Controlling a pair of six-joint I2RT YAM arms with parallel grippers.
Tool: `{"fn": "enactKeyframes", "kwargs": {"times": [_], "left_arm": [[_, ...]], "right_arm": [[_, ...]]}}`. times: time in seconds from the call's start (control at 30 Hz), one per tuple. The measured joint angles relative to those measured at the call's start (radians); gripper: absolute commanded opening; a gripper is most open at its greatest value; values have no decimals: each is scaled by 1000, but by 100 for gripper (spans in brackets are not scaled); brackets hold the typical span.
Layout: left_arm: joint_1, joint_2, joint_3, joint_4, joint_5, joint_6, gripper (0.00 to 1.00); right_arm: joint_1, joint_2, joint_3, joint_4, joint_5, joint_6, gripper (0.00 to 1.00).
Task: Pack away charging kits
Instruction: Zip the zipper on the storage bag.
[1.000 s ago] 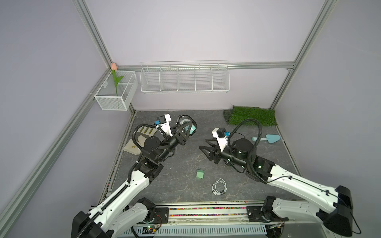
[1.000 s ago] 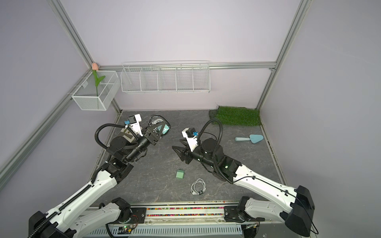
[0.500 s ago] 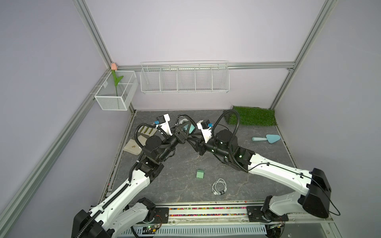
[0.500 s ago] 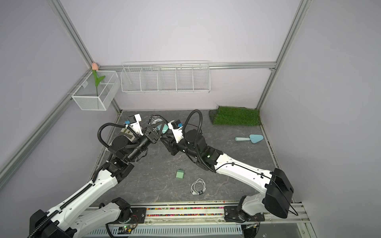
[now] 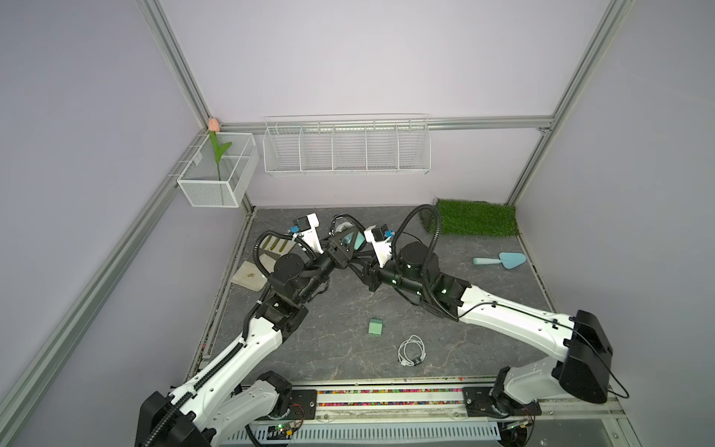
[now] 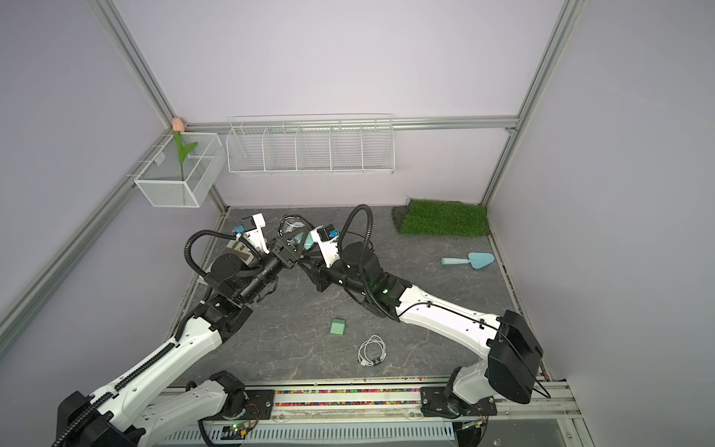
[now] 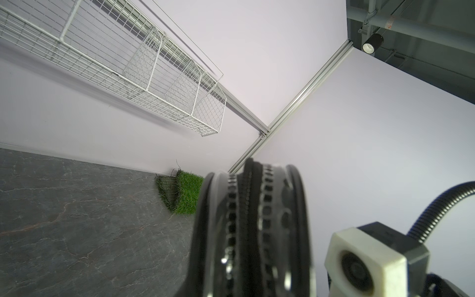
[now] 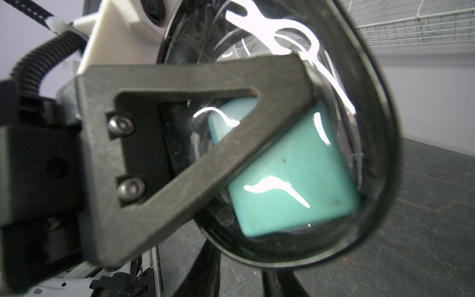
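My left gripper [image 5: 343, 249] is shut on a round black-rimmed case [image 5: 347, 235], held upright above the floor at the back. Through its clear face show a teal charger block [image 8: 290, 180] and a white cable [image 8: 270, 28]. One grey left finger [image 8: 205, 128] lies across that face. My right gripper [image 8: 241, 272] sits just under the case; its fingers stand partly apart, with their tips hidden behind the rim [image 8: 380, 128]. A green charger block [image 5: 375, 327] and a coiled white cable [image 5: 412, 350] lie loose on the floor near the front.
A light-blue trowel [image 5: 501, 260] lies at the right and a grass mat [image 5: 476, 222] at the back right. A wire shelf [image 5: 346, 145] and a mesh basket [image 5: 218, 174] with a tulip hang on the walls. A flat pale tile [image 5: 249, 275] lies by the left edge.
My right arm has swung left to the case held by the left gripper, and its jaws have narrowed. The left arm and the case have stayed put.
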Motion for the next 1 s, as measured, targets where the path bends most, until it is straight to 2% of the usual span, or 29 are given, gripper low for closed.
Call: {"fn": "enactKeyframes", "kwargs": {"times": [0.37,0.53,0.67,0.87,1.0], "left_arm": [[0,41,0,43,-11,6,0],[5,37,0,56,-24,11,0],[7,26,0,45,-37,18,0],[6,18,0,40,-36,22,0],[6,18,0,40,-36,22,0]], "right_arm": [[0,0,21,1,-14,8,23],[0,10,46,-21,0,7,32],[0,15,51,-23,8,8,33],[3,15,51,-21,18,10,25],[3,16,53,-21,23,14,15]]}}
